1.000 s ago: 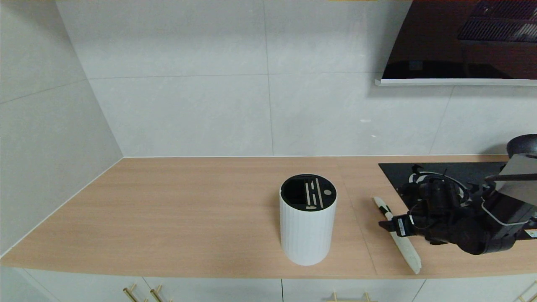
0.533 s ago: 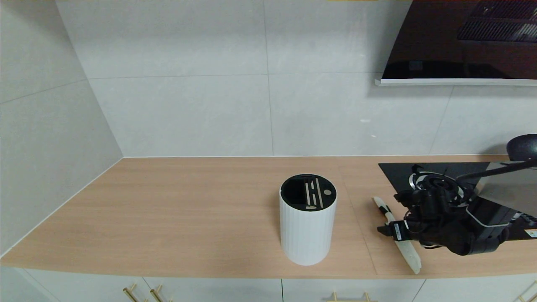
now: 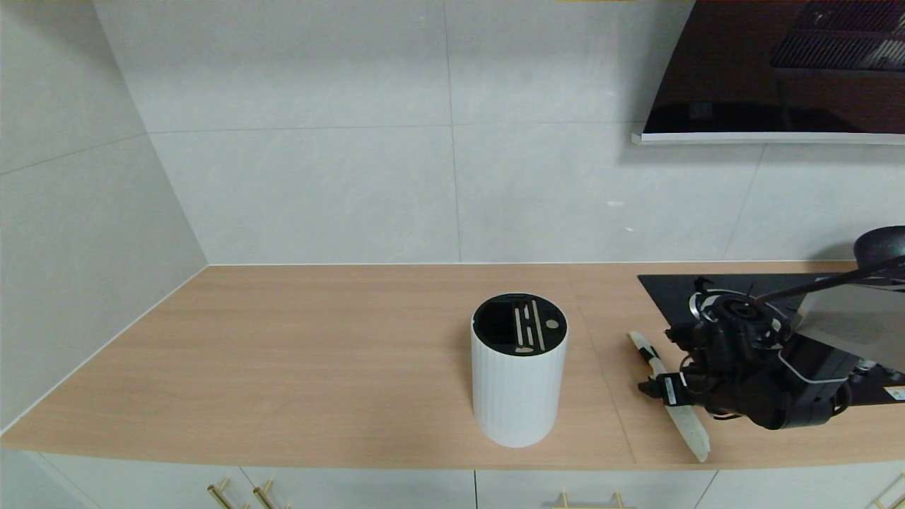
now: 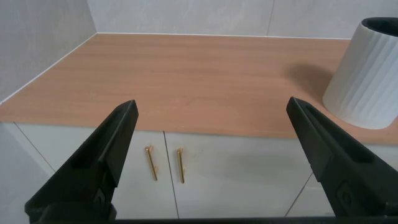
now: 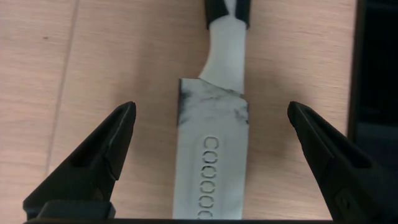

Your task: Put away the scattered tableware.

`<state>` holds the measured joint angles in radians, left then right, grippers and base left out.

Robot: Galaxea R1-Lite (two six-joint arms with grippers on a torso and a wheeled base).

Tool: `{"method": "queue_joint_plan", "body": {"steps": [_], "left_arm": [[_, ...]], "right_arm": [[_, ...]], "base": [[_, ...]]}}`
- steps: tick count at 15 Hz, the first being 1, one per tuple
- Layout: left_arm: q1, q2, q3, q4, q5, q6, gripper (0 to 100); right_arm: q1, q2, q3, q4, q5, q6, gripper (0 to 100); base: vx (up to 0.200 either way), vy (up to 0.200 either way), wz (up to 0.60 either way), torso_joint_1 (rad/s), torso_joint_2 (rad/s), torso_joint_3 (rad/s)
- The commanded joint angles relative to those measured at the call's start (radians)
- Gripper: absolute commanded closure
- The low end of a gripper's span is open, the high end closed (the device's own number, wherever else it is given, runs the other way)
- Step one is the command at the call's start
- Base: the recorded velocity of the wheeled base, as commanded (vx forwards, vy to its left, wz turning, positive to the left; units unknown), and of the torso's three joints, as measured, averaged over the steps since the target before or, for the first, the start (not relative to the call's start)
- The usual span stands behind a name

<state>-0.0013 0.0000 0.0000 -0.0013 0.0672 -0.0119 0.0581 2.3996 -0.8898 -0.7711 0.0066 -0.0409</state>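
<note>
The white knife (image 5: 214, 162) with black-banded handle was straddled on the wooden counter (image 3: 318, 367) by the right tool (image 5: 211, 115) (spread wide, empty), its length crosswise to the closing line.

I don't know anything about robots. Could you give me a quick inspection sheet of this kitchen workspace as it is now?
surface: wooden counter, bare apart from the job's things
job's things: white ribbed holder upright, slotted black top; white knife lying flat to its right, dark smudge on the blade near the handle
clutter: nothing seen
hands: right hand open, straddling the knife, fingers clear of the blade; left hand open, empty, off the counter's front edge
cables: black cables looped on the right arm
surroundings: tiled wall, dark hood, black cooktop, cabinet doors with brass handles
</note>
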Motion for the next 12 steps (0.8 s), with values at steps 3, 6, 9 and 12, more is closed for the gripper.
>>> {"method": "queue_joint_plan", "body": {"steps": [3,6,9,12], "left_arm": [[0.000,0.000,0.000,0.000,0.000,0.000,0],[0.000,0.000,0.000,0.000,0.000,0.000,0],[0.000,0.000,0.000,0.000,0.000,0.000,0],[0.000,0.000,0.000,0.000,0.000,0.000,0]], "right_arm": [[0.000,0.007,-0.001,-0.001,0.001,-0.001,100],[0.000,0.010,0.002,-0.001,0.000,-0.002,100],[0.000,0.007,0.003,-0.001,0.000,-0.002,100],[0.006,-0.086,0.058,0.001,-0.011,-0.004,100]], "base": [[0.000,0.000,0.00,0.000,0.00,0.000],[0.000,0.000,0.00,0.000,0.00,0.000],[0.000,0.000,0.00,0.000,0.00,0.000],[0.000,0.000,0.00,0.000,0.00,0.000]]}}
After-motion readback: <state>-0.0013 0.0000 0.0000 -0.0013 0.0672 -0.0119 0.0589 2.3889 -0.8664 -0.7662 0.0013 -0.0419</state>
